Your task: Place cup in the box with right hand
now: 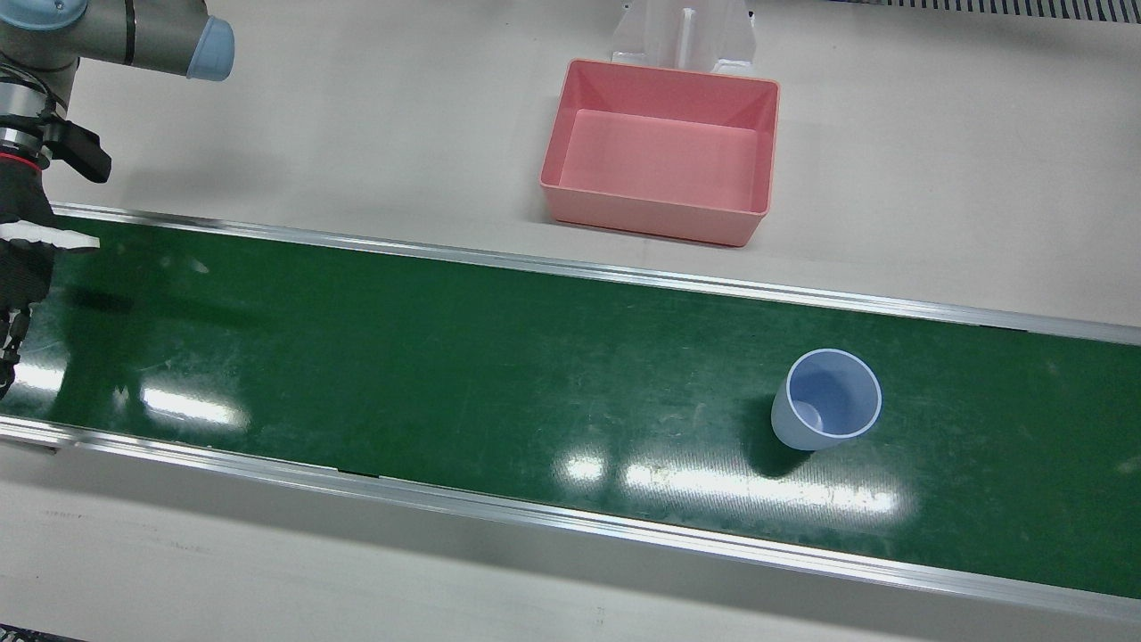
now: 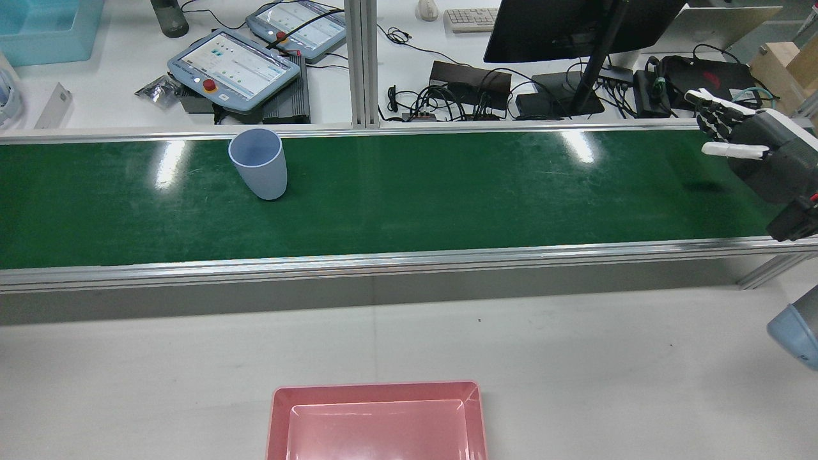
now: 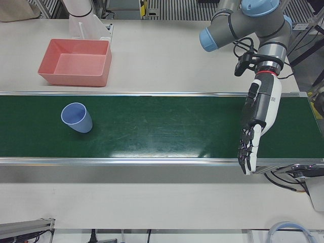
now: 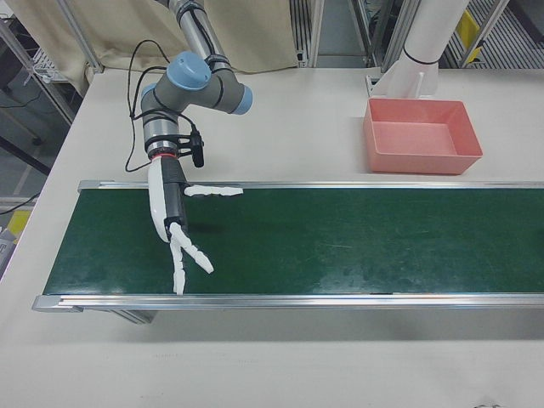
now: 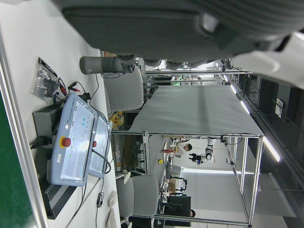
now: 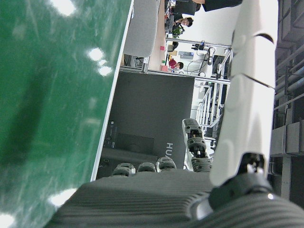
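Note:
A light-blue cup stands upright and open end up on the green conveyor belt. It also shows in the rear view and the left-front view. An empty pink box sits on the white table on the robot's side of the belt. My right hand is open, fingers spread, over the far end of the belt, well away from the cup. My left hand is open and empty over the belt's other end.
Aluminium rails edge the belt on both sides. A white pedestal stands just behind the box. Beyond the belt are teach pendants, a monitor stand and cables.

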